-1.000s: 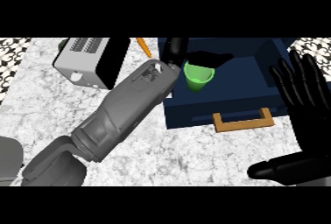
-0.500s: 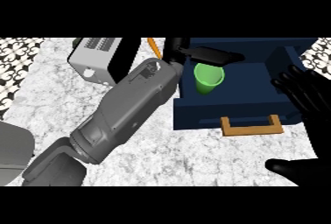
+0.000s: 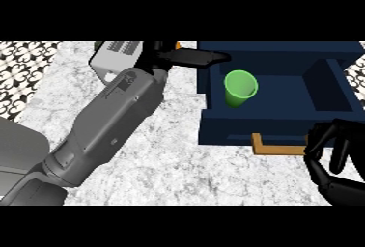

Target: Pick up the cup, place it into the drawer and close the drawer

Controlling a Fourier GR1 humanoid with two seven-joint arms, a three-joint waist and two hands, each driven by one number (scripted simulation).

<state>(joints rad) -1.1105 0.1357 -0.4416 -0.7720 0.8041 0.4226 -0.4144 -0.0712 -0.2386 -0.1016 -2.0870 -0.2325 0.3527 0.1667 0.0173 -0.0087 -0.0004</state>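
The left hand (image 3: 178, 57) lies at the drawer's (image 3: 242, 132) back left corner. Its fingers (image 3: 203, 58) are straight and wide, pointing right across the top of the drawer's left wall, and they hold nothing. Its grey forearm (image 3: 114, 116) runs back from it to the view's lower left, slanting across the worktop (image 3: 178, 159).

The green cup (image 3: 240, 89) is just beside those fingers, below and right of them and apart from them. It stands in the left part of the dark blue drawer with its mouth up, close to the left wall. The drawer is open.

An orange-brown handle (image 3: 278, 148) runs along the drawer's front wall, on the near side. The right hand (image 3: 335, 169) is at the handle's right end, by the view's lower right edge. Its fingers (image 3: 324, 142) are curled downward and grasp nothing that shows; I cannot tell whether they touch the handle.

Behind the left forearm, at the worktop's far side, a light grey appliance (image 3: 118, 54) with slots in its top lies partly hidden by the hand.
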